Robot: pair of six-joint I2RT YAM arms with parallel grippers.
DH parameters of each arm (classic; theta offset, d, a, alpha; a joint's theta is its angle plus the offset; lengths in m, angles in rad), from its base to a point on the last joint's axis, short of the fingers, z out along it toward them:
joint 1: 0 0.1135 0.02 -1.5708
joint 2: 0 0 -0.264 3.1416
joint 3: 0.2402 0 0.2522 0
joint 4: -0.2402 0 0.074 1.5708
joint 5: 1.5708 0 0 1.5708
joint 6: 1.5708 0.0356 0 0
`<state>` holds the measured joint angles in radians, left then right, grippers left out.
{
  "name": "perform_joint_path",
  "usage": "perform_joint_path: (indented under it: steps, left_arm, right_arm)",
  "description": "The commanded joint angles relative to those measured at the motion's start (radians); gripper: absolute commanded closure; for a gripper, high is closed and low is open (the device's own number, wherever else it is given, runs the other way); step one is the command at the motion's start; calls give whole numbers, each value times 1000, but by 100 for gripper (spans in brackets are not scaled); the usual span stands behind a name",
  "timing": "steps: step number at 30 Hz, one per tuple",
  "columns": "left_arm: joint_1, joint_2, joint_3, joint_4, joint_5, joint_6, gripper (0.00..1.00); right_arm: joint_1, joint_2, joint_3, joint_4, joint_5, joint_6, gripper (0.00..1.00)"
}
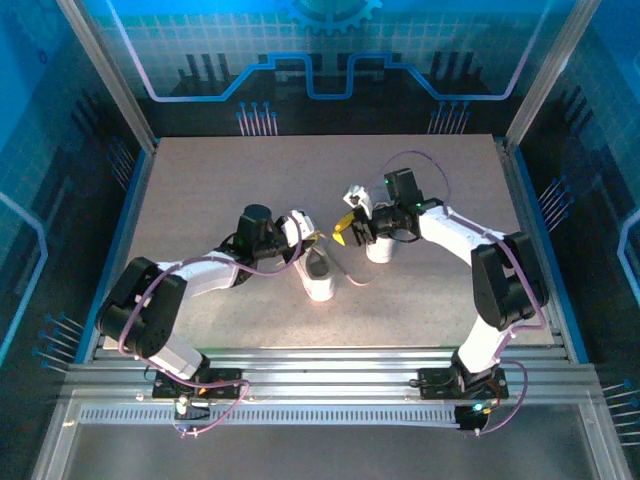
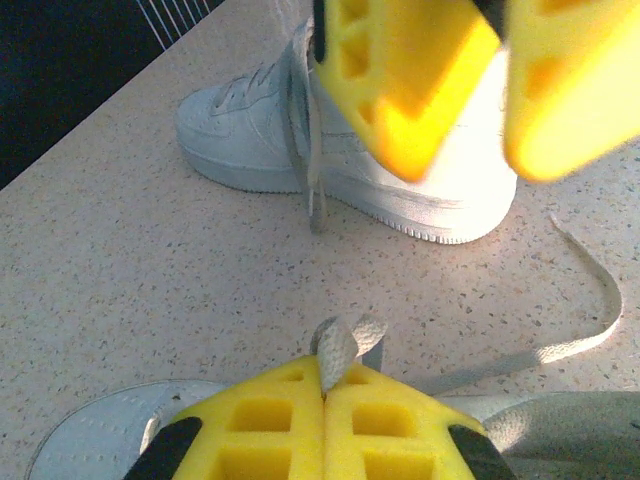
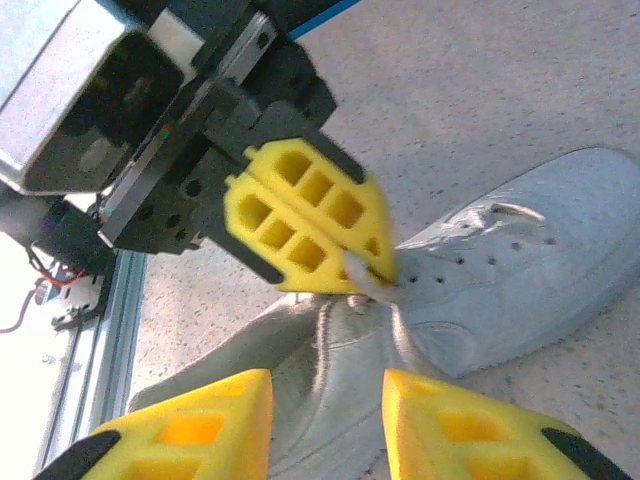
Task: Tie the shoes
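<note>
Two white shoes lie mid-table: one [image 1: 320, 278] by my left gripper [image 1: 312, 238], the other [image 1: 379, 248] under my right arm. In the left wrist view my left gripper [image 2: 325, 375] is shut on a folded loop of pale lace [image 2: 345, 345], just above the near shoe [image 2: 90, 440]. The far shoe [image 2: 250, 130] lies beyond, and a lace strand [image 2: 316, 175] hangs down its side. Above it my right gripper [image 2: 470, 165] stands open with nothing in it. The right wrist view has the open right gripper [image 3: 325, 420] over a shoe [image 3: 530, 250], facing the left gripper [image 3: 375, 268].
A loose lace end [image 2: 590, 320] curls across the speckled table [image 1: 200, 200] to the right of the near shoe. A metal rail [image 1: 330, 360] runs along the table's near edge. Dark and blue patterned walls with metal posts [image 1: 110, 70] stand around the table.
</note>
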<state>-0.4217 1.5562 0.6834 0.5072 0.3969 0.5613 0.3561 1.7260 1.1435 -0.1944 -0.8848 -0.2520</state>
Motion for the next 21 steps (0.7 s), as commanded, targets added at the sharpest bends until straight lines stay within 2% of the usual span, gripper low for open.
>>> perform_joint_path:
  steps: [1,3,6,9,13,21]
  left_arm:
    - [6,-31,-23,49,29,40,100]
    - [5,-31,-27,53,34,47,100]
    - [13,-37,-24,44,43,52,100]
    - [35,-51,3,-27,105,52,100]
    - [74,-62,62,-182,217,74,100]
    - [113,-61,128,-342,298,139,100]
  right_arm:
    - [-5,34,68,46,49,70,67]
    - [-5,76,114,66,34,97,65]
    - [-1,151,176,94,-97,90,60]
    - [12,181,177,81,-144,-13,57]
    - [32,177,153,44,-134,-135,56]
    - [79,182,152,-12,-41,-258,53]
